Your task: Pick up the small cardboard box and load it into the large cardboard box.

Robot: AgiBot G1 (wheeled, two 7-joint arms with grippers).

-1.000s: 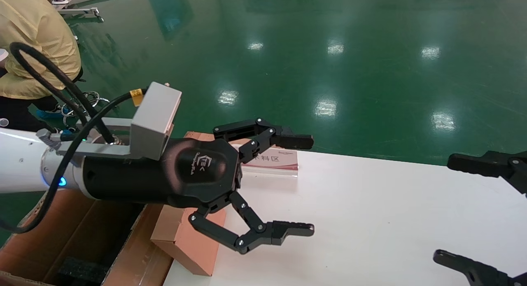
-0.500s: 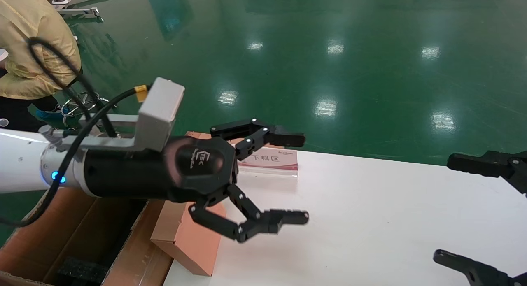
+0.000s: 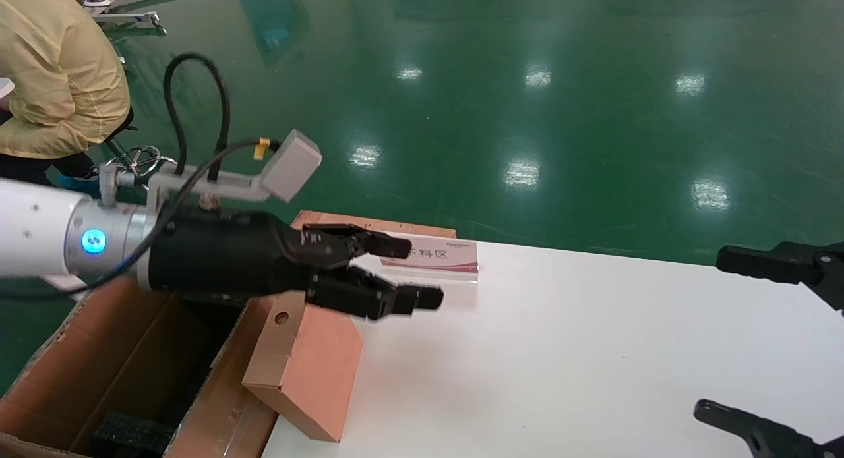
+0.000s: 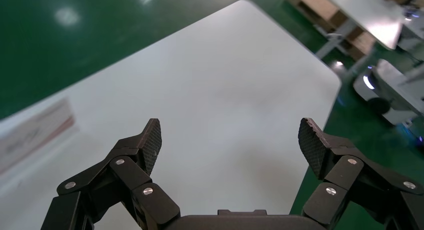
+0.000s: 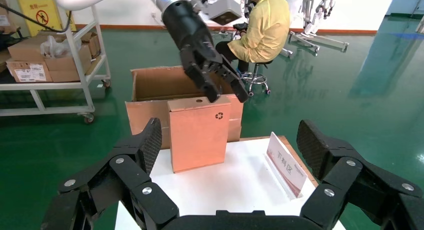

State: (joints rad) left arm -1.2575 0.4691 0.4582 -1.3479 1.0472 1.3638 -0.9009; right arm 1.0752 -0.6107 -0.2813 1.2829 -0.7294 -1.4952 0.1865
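Note:
The small cardboard box (image 3: pixel 306 369) stands upright at the white table's left edge, with a round hole in its top; the right wrist view (image 5: pixel 199 135) shows its recycling symbol. The large cardboard box (image 3: pixel 125 359) stands open beside the table, left of the small box, with black foam inside; it also shows in the right wrist view (image 5: pixel 160 85). My left gripper (image 3: pixel 412 273) is open and empty, hovering just above the small box's top; its wrist view (image 4: pixel 231 140) shows the table with the placard at the left. My right gripper (image 3: pixel 715 333) is open and empty at the right edge.
A white placard with a red band (image 3: pixel 435 257) stands on the table (image 3: pixel 593 352) behind the small box. A person in yellow (image 3: pixel 59 76) sits beyond the large carton. A shelf cart with boxes (image 5: pixel 50 55) stands farther off. Green floor lies all around.
My left gripper has rolled at the wrist and drawn back left and a little lower, over the small box. The box's top with its hole now shows. The right arm has not moved.

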